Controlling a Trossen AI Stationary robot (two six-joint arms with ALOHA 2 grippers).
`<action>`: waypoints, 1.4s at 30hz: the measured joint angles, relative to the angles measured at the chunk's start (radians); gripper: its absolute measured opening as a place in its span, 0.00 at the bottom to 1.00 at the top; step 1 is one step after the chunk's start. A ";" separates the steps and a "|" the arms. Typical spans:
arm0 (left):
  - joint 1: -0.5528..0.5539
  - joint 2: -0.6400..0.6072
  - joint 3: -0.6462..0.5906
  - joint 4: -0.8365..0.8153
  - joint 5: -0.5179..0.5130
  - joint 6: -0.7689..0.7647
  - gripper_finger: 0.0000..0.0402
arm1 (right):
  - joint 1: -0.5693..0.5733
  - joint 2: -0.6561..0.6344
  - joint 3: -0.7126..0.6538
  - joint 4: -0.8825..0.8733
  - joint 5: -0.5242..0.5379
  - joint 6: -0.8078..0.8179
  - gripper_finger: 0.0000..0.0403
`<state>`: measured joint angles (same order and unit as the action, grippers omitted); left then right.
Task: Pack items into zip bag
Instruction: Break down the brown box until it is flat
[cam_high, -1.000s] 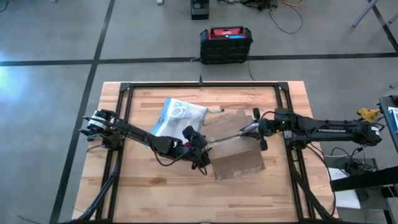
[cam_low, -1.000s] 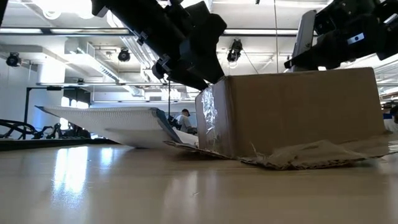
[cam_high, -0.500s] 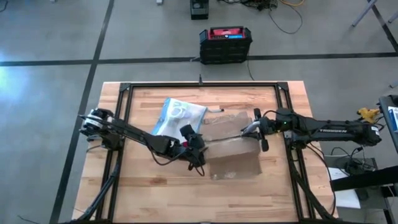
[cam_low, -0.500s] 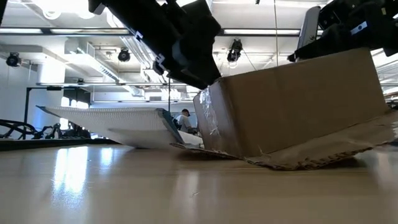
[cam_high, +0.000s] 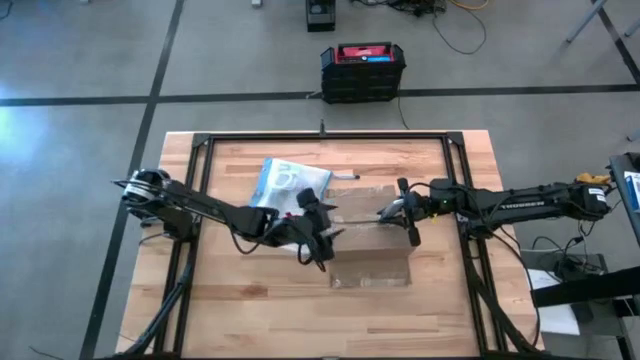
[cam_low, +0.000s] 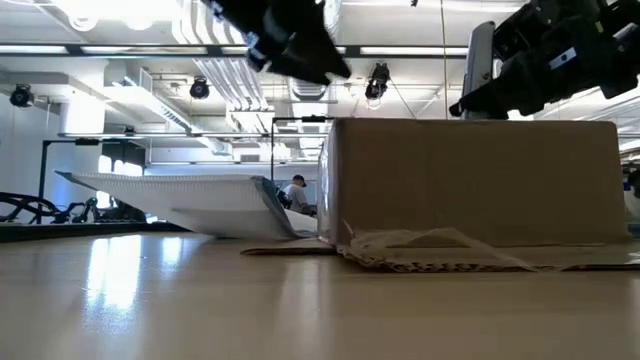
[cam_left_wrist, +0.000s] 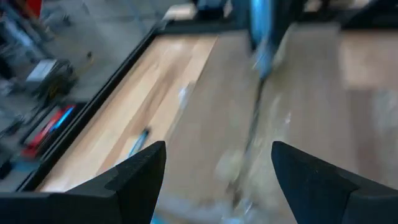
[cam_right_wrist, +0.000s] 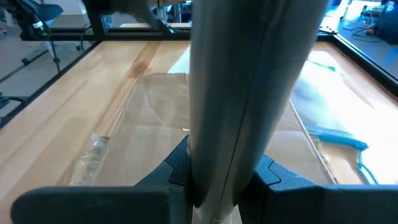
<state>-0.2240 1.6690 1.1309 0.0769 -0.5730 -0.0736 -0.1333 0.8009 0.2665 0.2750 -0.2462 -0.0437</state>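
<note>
The brown cardboard box (cam_high: 370, 250) lies flat on the table's middle, its flaps spread on the wood (cam_low: 440, 250). Left of it and farther back lies the clear zip bag (cam_high: 290, 185) with its blue strip (cam_right_wrist: 339, 138). Whitish ring-like items (cam_high: 289, 177) show at the bag; whether they are in it or on it I cannot tell. My left gripper (cam_high: 318, 235) hangs open above the box's left end (cam_low: 290, 40), with nothing between its fingers (cam_left_wrist: 217, 180). My right gripper (cam_high: 405, 212) is over the box's far right part, shut on a slim grey tool (cam_right_wrist: 249, 81). My right gripper pinches the grey tool near one end (cam_right_wrist: 214, 168) between its two fingers. The tool sticks up and back from the fingertips. I cannot tell whether its lower end touches the box.
A black frame (cam_high: 200, 150) runs around the table top. Bare wood lies along the near edge (cam_high: 300, 320) and at the far right corner (cam_high: 420, 160). The box wall (cam_low: 470, 180) stands below the two grippers in the low view.
My left gripper has risen off the box's left end and stayed open. The box, tipped with its right end raised half a second ago, has turned and settled level and square to the table. My right gripper has drifted slightly toward the table's left with the tool.
</note>
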 joint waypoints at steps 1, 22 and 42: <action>0.003 0.018 0.000 0.039 0.020 0.010 0.69 | 0.000 0.000 0.000 0.002 0.000 0.000 0.14; 0.052 0.178 0.039 -0.166 0.066 -0.065 0.69 | 0.000 -0.170 -0.001 -0.206 0.045 -0.035 0.14; 0.137 0.182 0.144 -0.025 0.282 -0.047 0.69 | 0.000 -0.214 -0.002 -0.218 0.078 0.008 0.14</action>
<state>-0.0869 1.8514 1.2751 0.0516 -0.2907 -0.1201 -0.1333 0.5864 0.2642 0.0567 -0.1680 -0.0357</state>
